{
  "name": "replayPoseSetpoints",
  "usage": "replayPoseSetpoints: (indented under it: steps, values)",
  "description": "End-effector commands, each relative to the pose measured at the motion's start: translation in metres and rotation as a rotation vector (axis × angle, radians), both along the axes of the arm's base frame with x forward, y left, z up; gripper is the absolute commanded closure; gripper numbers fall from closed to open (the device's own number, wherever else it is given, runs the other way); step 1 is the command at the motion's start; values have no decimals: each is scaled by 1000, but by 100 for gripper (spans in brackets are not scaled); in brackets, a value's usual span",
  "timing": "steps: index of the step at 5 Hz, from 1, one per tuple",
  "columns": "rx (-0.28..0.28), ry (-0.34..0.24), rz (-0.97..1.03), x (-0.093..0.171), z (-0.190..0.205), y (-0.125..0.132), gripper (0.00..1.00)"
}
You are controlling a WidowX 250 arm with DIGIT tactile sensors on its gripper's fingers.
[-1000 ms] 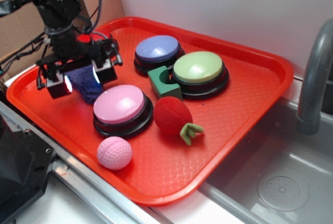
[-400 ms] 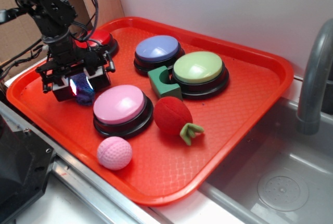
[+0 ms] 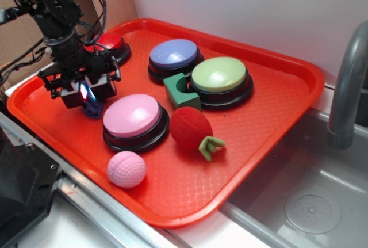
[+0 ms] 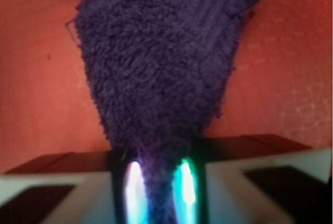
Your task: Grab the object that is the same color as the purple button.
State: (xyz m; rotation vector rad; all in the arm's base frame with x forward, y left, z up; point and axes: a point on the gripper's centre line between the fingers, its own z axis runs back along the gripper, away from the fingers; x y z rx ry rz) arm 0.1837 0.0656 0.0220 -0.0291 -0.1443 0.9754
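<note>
Purple knitted cloth (image 4: 161, 73) is pinched by its narrow tip between the end effector (image 3: 84, 91) fingers, jaws closed tight on it; the rest fans out over the red tray (image 3: 270, 121). It sits at 10 o'clock from the pink button (image 3: 133, 117), just beside it. Purple button (image 3: 173, 54) is at the tray's 12 o'clock, well apart from the cloth.

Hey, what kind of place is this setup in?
Likely a toy kitchen sink station used as a robot test bench: a grey faucet over a grey sink basin, with a red tray alongside.
</note>
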Motion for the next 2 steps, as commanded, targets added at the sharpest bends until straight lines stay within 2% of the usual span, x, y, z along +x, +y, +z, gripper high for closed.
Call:
replayPoseSetpoints:
  steps: [1,2]
  values:
    - [44,-33,-203,2,51,7,100]
    - [56,-19,-329,1,75,1,100]
